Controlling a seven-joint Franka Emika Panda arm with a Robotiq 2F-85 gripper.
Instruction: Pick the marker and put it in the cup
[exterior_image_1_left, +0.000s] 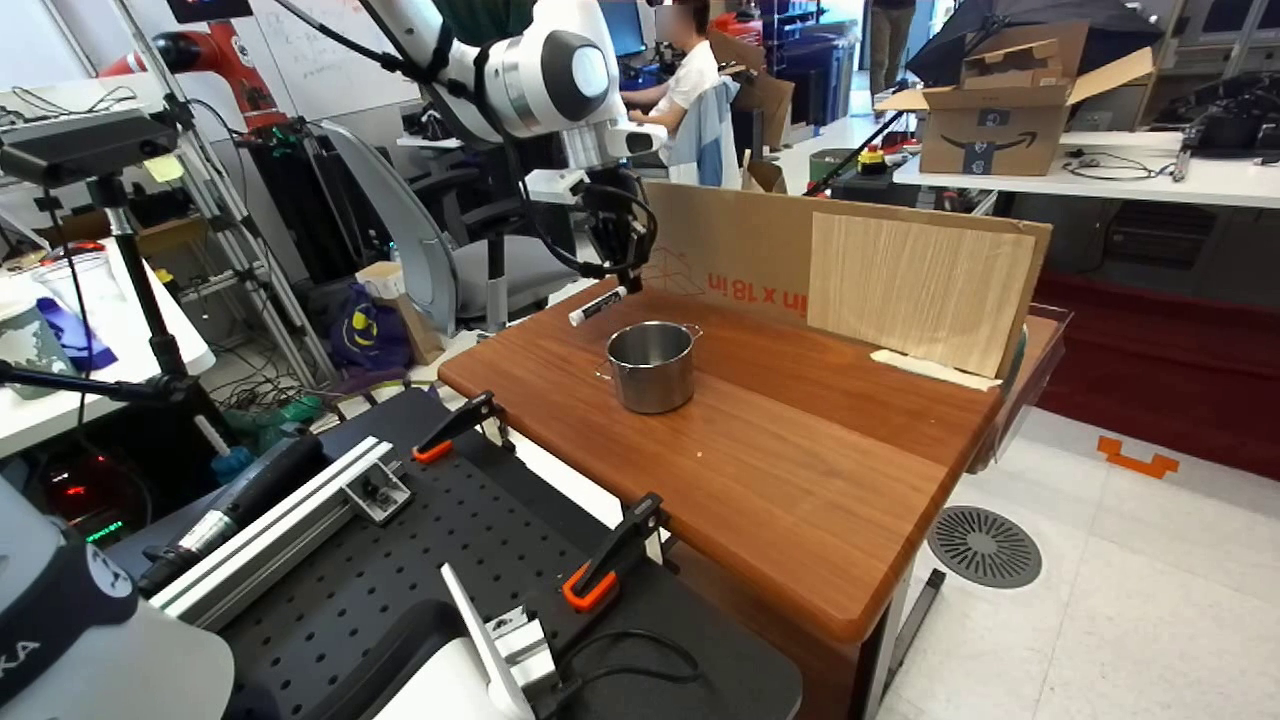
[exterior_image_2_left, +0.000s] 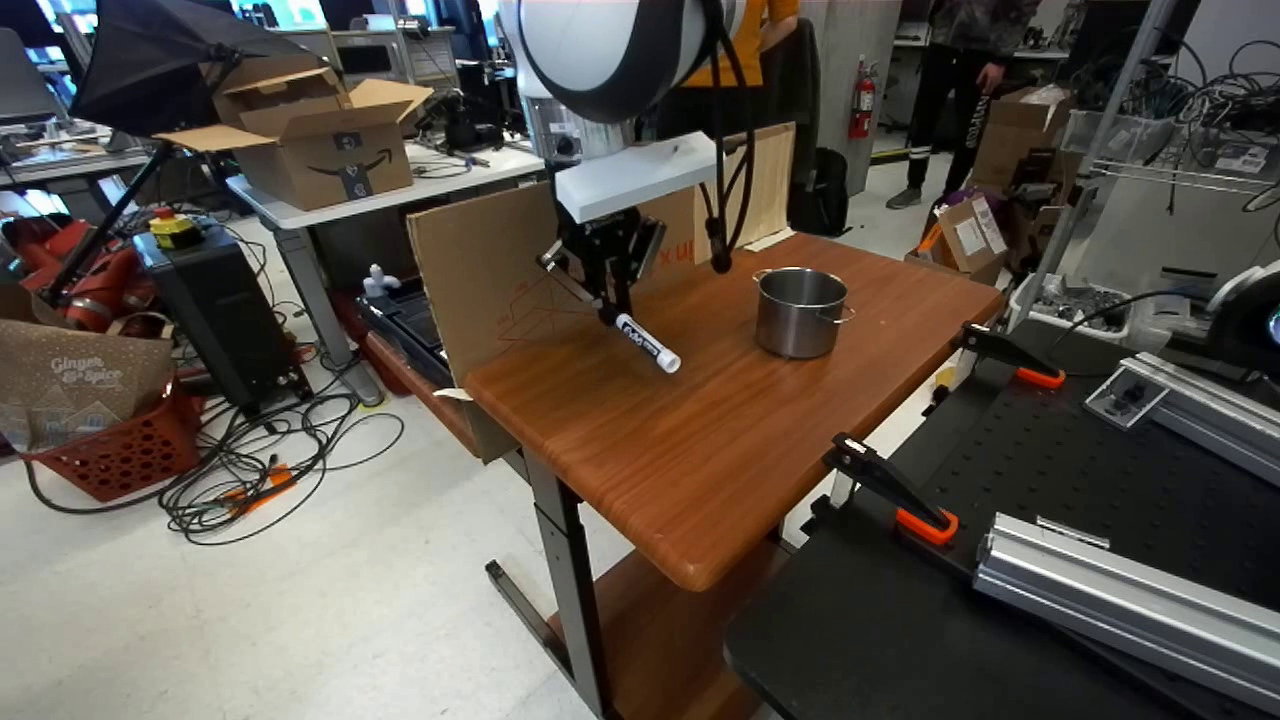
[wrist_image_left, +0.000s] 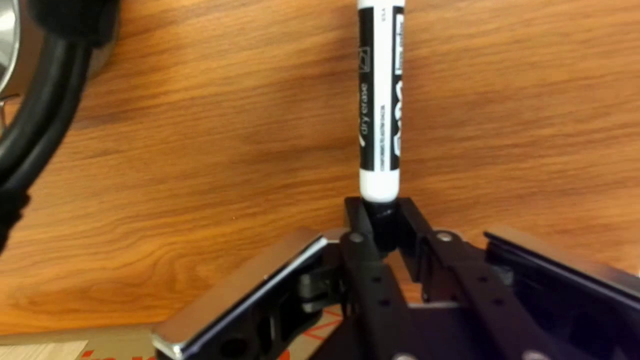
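Observation:
My gripper (wrist_image_left: 382, 220) is shut on the black cap end of the marker (wrist_image_left: 381, 95). The marker is white and black with dry-erase print, and its white end points away from the fingers. In both exterior views the gripper (exterior_image_1_left: 630, 280) (exterior_image_2_left: 612, 308) holds the marker (exterior_image_1_left: 598, 306) (exterior_image_2_left: 648, 343) tilted above the table. The cup (exterior_image_1_left: 653, 378) (exterior_image_2_left: 798, 325) is a silver metal pot with small side handles. It stands upright on the table, apart from the marker. In the wrist view only part of the cup (wrist_image_left: 7, 45) shows at the top left, partly hidden by a cable.
The wooden table (exterior_image_1_left: 800, 460) has a cardboard sheet (exterior_image_1_left: 740, 230) upright along one edge, with a light wood panel (exterior_image_1_left: 920, 290) against it. Clamps (exterior_image_1_left: 610, 555) (exterior_image_2_left: 890, 490) sit between the table and the black perforated board (exterior_image_1_left: 400, 560). A black cable (wrist_image_left: 45, 110) hangs beside the gripper.

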